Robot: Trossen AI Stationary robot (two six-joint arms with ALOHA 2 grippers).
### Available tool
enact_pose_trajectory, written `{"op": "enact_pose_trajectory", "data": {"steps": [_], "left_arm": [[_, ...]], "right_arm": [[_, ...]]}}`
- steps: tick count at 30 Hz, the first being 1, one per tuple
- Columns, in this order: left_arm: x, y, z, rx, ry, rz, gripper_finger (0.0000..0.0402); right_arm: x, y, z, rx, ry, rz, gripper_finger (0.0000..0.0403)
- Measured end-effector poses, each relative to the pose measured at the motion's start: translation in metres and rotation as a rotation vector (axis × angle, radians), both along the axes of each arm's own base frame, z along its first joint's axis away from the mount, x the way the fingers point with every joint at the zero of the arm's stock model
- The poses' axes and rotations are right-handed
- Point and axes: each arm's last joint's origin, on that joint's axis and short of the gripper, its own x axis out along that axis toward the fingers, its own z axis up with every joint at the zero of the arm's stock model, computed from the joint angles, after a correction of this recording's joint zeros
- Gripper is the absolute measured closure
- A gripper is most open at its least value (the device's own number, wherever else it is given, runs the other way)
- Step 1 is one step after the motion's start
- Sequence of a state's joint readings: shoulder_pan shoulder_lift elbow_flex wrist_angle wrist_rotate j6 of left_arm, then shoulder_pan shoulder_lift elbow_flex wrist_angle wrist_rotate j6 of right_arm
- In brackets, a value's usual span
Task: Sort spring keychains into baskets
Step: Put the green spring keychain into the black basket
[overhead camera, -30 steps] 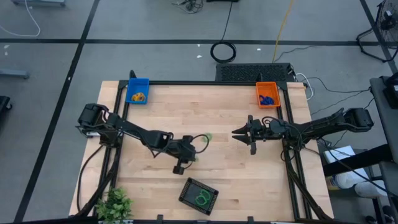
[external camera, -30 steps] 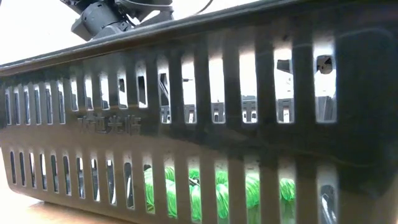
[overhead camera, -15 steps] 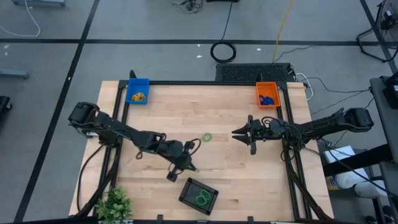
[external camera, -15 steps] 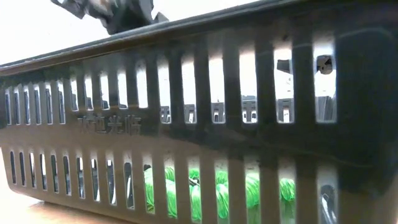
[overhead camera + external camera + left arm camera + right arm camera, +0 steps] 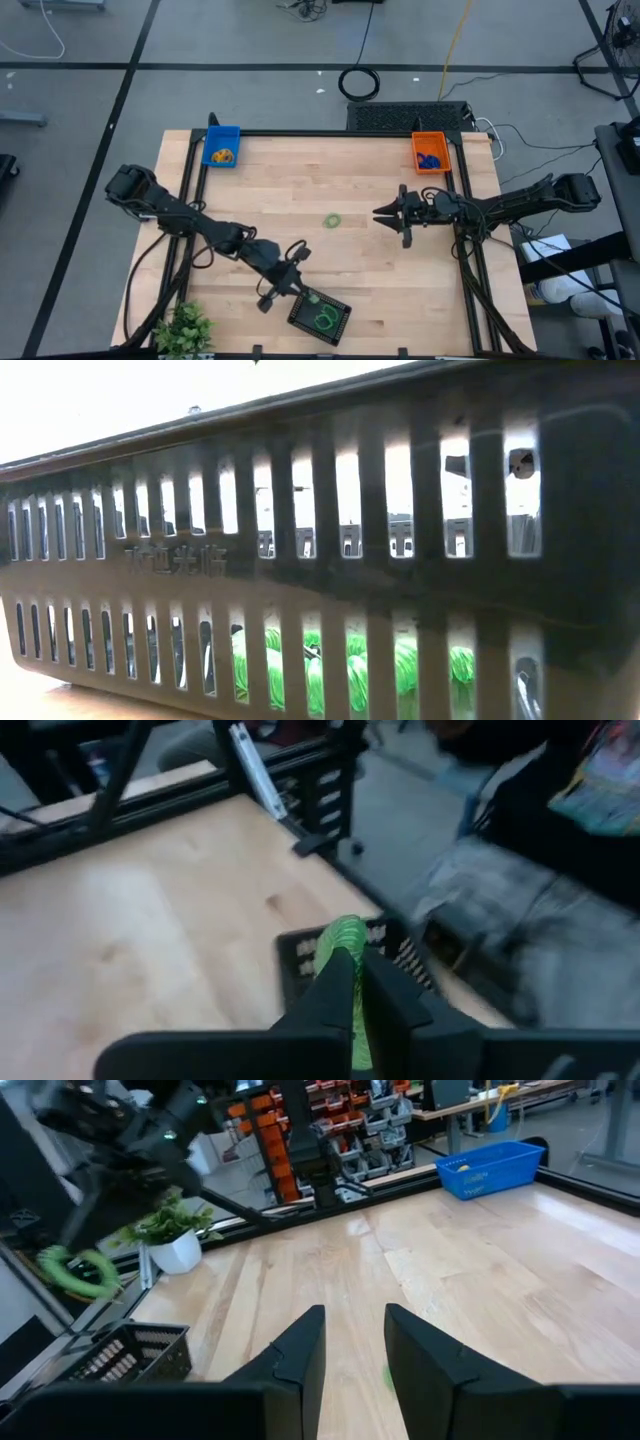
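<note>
Left hand [image 5: 291, 282], clamped on a green keychain [image 5: 343, 942], hangs at the black basket's [image 5: 340, 322] edge; release over it comes next. Another green coil [image 5: 332, 220] lies mid-desk; right hand [image 5: 385, 217] waits, part-open

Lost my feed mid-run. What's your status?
Left tool shut on green keychain, at black basket. Right tool parked, fingers apart, empty. One green keychain loose mid-table. Nothing in the way.

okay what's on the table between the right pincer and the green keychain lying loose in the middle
Nothing: the high view shows only bare wood between the right pincer and the loose green keychain.
</note>
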State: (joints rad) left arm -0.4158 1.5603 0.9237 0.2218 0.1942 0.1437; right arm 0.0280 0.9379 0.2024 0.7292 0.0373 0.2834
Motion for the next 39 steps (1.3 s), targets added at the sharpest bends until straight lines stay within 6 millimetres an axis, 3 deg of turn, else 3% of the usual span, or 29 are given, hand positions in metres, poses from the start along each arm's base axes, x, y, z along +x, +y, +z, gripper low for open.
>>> {"op": "enact_pose_trajectory", "data": {"steps": [3, 15, 26, 34, 39], "left_arm": [[-0.001, -0.002, 0.003, -0.068, 0.015, -0.037, 0.0395], [-0.001, -0.002, 0.002, -0.071, 0.022, -0.053, 0.0388], [0.012, -0.004, -0.013, -0.116, 0.081, -0.012, 0.0384], [0.027, -0.020, 0.000, -0.109, 0.135, -0.053, 0.0395], [0.025, -0.025, 0.003, -0.093, 0.144, -0.061, 0.0368]], "right_arm": [[0.000, -0.001, 0.000, -0.002, 0.000, -0.021, 0.0312], [0.000, -0.001, 0.000, -0.002, 0.000, -0.019, 0.0312], [0.000, -0.001, 0.000, -0.002, 0.000, -0.019, 0.0312], [0.000, -0.001, 0.000, -0.002, 0.001, -0.019, 0.0312], [0.000, -0.001, -0.001, -0.002, 0.007, -0.019, 0.0312]]}}
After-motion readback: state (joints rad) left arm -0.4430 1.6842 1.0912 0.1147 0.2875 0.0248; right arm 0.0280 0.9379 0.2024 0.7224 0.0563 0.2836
